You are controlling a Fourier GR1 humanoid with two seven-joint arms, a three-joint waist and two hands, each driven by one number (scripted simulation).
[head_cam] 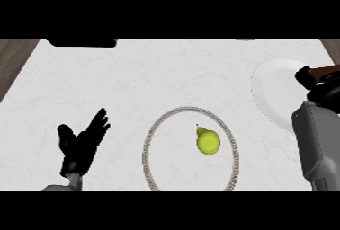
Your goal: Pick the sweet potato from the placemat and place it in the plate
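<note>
Sweet potato over the plate, clamped in the right hand.

Right hand (317, 83) up at the right edge, above the white plate (269, 87), fingers curled round a reddish-brown sweet potato (327, 70) poking out toward the top right; most of it hidden by the hand. Grey forearm running down the right side, crossing the plate's lower rim. Touching the plate or hanging above it: cannot tell. Left hand (83, 141) at lower left, fingers straight and spread apart, pointing up, resting, holding nothing. Round placemat (150, 148) with a beaded rim at bottom centre of the white bench (133, 81), well apart from the plate. Yellow-green pear (208, 141) lying inside it, right of centre, stem toward the top. Dark object (81, 42) at the bench's far left edge, too cropped to name.
</note>
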